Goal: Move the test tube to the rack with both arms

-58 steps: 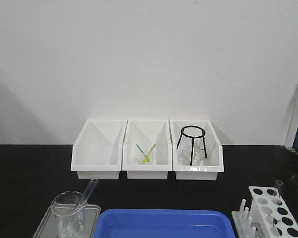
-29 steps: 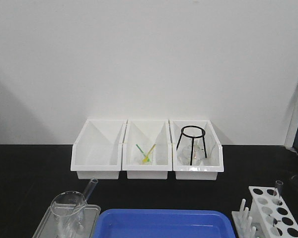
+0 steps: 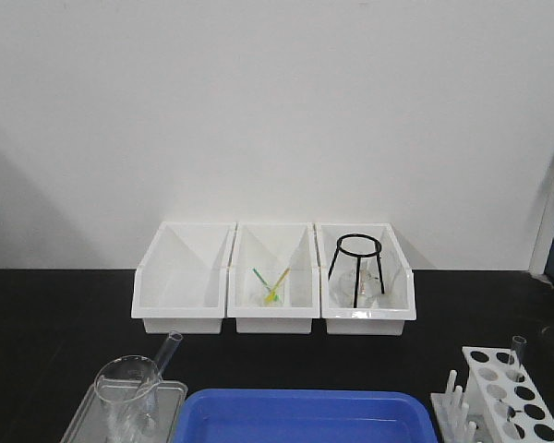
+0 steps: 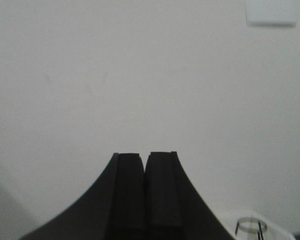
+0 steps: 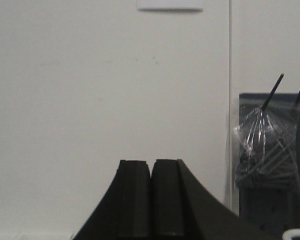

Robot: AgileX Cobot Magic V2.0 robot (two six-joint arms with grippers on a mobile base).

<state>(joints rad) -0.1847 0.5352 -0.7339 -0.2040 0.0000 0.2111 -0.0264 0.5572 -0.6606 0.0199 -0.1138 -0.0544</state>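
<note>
A clear test tube leans out of a glass beaker on a grey tray at the front left of the black table. The white rack stands at the front right, with another clear tube upright in a back hole. Neither arm shows in the front view. My left gripper is shut and empty, pointing at the white wall. My right gripper is shut and empty, also facing the wall.
Three white open-fronted bins stand at the back; the right one holds a black tripod stand. A blue tray sits front centre. A bag of rods hangs on a board in the right wrist view.
</note>
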